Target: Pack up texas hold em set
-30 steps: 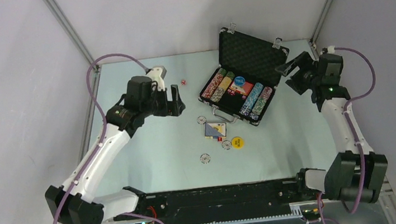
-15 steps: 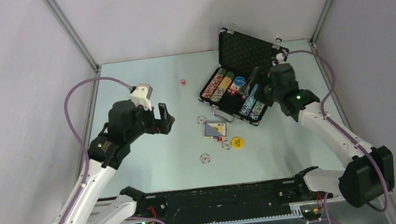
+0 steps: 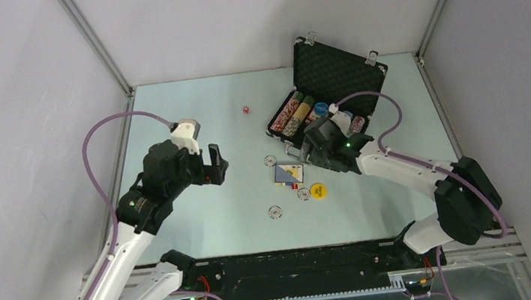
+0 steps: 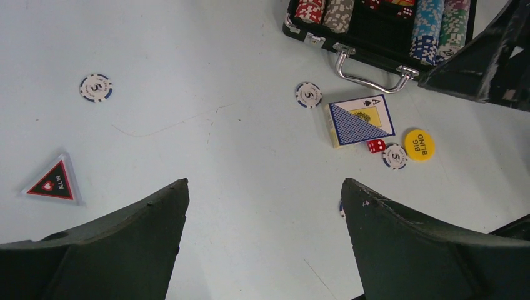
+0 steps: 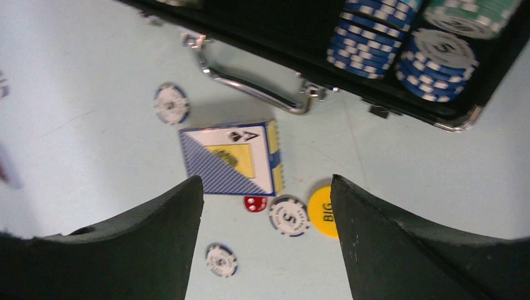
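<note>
My left arm (image 3: 119, 246) and right arm (image 3: 401, 170) are white tubes joined by chunky black motor housings, each showing a small green light (image 3: 348, 143). A purple cable (image 3: 87, 159) trails from each. My left gripper (image 4: 264, 187) and right gripper (image 5: 267, 181) have broad matte-black fingers (image 4: 119, 250) with scuffed edges.

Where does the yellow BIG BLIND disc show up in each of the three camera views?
Top external: the yellow disc lies on the table near the middle of the picture.
Left wrist: the yellow disc is at the right, about mid-height.
Right wrist: the yellow disc is low centre, only its left part showing.
Shared landmark: the card deck, up and left of the disc in every view.
</note>
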Controlling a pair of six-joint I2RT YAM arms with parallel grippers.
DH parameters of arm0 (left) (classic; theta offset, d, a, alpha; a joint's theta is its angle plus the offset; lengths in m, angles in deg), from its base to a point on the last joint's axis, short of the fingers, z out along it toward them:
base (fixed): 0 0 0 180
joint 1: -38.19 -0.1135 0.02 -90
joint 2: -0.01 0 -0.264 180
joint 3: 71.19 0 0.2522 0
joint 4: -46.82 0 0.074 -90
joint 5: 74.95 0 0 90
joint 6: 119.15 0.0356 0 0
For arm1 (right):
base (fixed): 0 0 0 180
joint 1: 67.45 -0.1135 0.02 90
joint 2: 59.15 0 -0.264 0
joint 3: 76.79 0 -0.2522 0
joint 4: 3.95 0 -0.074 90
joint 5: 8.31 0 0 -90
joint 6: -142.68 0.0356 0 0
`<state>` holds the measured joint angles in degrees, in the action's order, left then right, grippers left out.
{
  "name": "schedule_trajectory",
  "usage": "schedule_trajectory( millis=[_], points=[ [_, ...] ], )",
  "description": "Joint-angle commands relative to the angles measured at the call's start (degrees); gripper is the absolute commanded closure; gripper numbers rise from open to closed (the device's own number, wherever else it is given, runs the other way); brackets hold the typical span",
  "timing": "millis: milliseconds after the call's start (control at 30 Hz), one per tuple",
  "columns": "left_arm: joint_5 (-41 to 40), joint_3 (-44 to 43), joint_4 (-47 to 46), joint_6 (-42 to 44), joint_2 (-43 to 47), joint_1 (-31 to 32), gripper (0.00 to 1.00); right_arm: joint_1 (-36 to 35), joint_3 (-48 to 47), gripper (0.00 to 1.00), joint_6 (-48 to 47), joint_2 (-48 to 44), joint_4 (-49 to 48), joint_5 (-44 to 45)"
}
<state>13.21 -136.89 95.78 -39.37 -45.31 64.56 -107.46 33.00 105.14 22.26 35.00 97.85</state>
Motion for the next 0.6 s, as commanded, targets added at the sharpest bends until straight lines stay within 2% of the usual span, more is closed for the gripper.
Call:
schedule_trajectory(
  millis=[0, 567],
  points=[
    [-0.7, 0.1, -1.4, 0.9, 1.4, -0.6, 0.03, -1.4, -0.3, 0.22, 6.3, 2.7, 4.9, 9.9],
    [1.4, 0.5, -1.5, 0.7, 1.0, -0.7, 0.03, -2.5, -1.7, 0.22, 12.3, 13.4, 4.0, 15.2]
  ],
)
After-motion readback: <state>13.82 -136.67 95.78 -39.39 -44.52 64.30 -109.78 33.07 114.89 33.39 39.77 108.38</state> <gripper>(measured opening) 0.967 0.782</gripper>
